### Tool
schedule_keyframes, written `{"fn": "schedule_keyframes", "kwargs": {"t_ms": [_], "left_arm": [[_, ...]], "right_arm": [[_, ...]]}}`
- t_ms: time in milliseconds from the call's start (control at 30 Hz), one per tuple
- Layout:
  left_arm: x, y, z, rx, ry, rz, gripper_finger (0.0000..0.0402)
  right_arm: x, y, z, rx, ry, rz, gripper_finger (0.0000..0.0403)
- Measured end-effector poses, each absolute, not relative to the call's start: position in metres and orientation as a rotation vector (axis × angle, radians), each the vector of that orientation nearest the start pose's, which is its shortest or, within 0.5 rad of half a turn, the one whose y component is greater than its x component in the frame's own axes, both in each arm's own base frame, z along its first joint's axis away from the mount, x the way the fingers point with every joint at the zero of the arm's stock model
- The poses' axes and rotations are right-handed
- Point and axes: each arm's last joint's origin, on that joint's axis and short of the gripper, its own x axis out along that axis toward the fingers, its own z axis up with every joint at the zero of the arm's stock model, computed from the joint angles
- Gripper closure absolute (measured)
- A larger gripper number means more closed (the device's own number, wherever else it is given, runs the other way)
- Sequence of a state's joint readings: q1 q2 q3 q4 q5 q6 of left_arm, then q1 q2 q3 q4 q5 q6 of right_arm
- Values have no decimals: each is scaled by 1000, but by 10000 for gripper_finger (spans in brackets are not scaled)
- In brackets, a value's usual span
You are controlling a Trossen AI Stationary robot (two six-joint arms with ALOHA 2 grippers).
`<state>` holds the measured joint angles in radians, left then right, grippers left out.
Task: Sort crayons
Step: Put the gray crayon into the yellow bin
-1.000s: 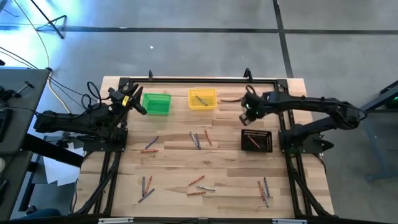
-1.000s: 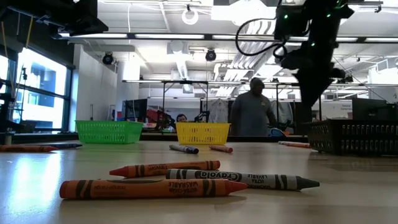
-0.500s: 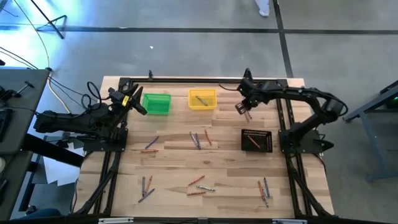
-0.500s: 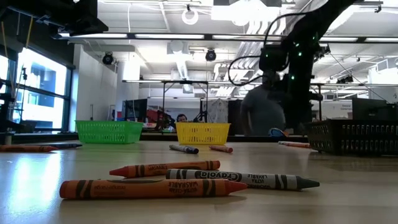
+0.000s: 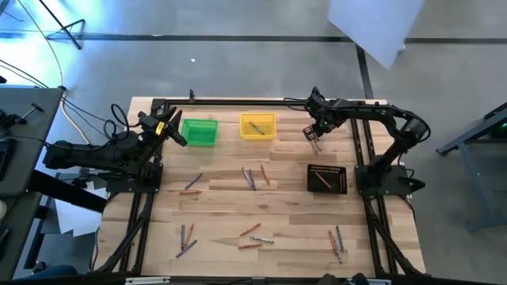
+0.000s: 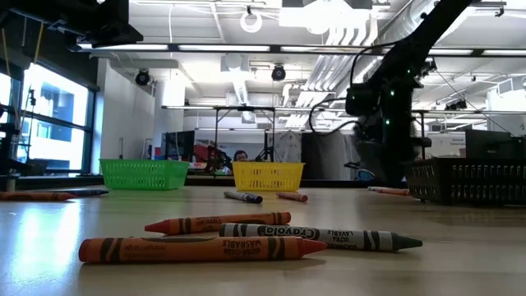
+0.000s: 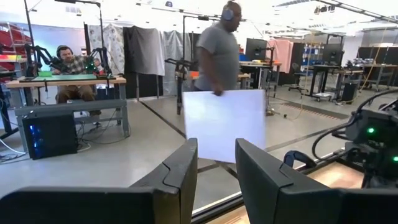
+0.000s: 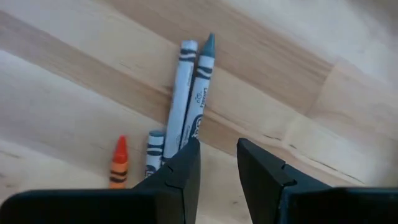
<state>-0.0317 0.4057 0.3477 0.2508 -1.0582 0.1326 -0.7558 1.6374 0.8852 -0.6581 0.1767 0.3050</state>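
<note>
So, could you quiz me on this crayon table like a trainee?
1. True or false: the yellow bin is empty.
2. Which is the left gripper nearest? A green bin, B yellow bin, C black bin.
3. Fill in: below the right gripper lie grey crayons and one ___ crayon.
Key: 1 false, a crayon lies inside; 2 A; 3 orange crayon.

A pale wooden table [image 5: 277, 214] carries scattered crayons [image 5: 253, 178] and green [image 5: 199, 131], yellow [image 5: 257, 126] and black bins [image 5: 326, 178]. Just ahead of the right gripper's jaws lie grey crayons [image 8: 189, 93] and an orange one [image 8: 118, 163].
</note>
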Motion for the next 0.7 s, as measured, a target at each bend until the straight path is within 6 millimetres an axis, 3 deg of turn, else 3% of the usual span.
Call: {"fn": "schedule_keyframes", "kwargs": {"t_ms": [400,700], "left_arm": [[107,22,269,18,-103,1032,303],[107,22,269,18,-103,1032,303]], "right_arm": [[196,-194,142,645,1306,-973,304],[210,-207,165,606,1233,-964,304]]}}
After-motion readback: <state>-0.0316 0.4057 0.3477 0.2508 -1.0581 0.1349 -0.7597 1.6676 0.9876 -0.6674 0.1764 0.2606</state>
